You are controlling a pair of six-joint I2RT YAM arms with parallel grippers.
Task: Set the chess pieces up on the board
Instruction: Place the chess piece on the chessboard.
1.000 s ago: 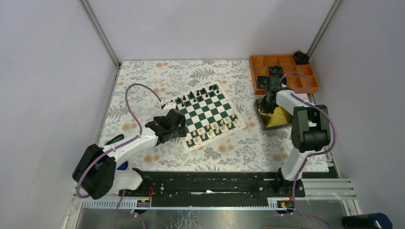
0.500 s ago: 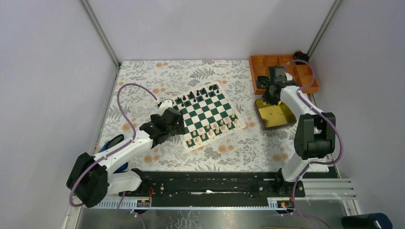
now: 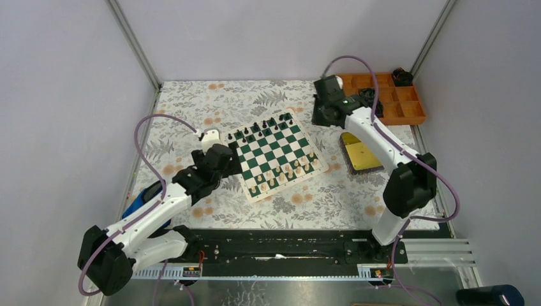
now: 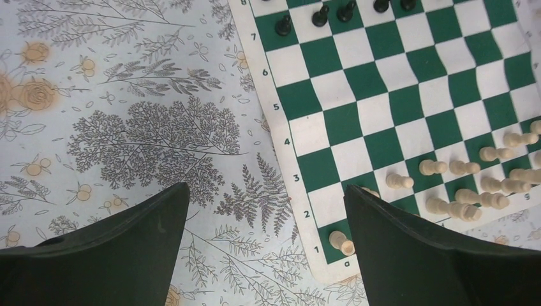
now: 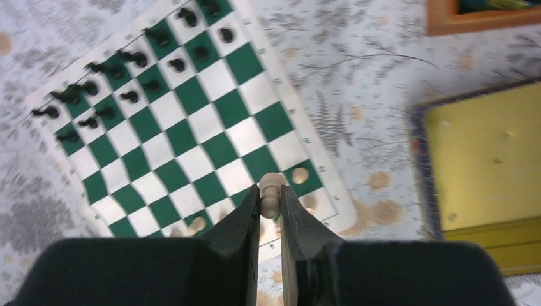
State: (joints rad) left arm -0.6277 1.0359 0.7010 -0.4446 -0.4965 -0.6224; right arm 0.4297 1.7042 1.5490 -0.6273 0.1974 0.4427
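Floral cloth [image 3: 191, 108] covers the table between pale walls [image 3: 281, 38]. At 9 o'clock of the board [image 3: 274, 153], the left gripper [image 3: 220, 159] hangs with its claw released, jaws spread wide and nothing between them; its wrist view looks down on bare cloth just off the board's cream border. On the board itself the black pieces [image 3: 261, 125] stand along the 12 o'clock side; the white pieces [image 3: 287, 172] stand along the 6 o'clock side, and I cannot tell which squares there are unfilled.

At about 2 o'clock, just off the board's edge, the right gripper [image 5: 270, 199] is clenched on a cream-white piece [image 5: 270, 186], a pawn by its round head, held upright and clear of the surface. The gold tin [image 3: 363, 156] lies at 3 o'clock; the orange tray [image 3: 395, 105] sits beyond it near the corner.

The step in hand looks like the delivery of one white piece. The next move likely calls for carrying it over the board toward the 6 o'clock rows and choosing an empty square; it should come down straight so it clears the neighbouring pieces, and the jaws should part only once its base rests flat.
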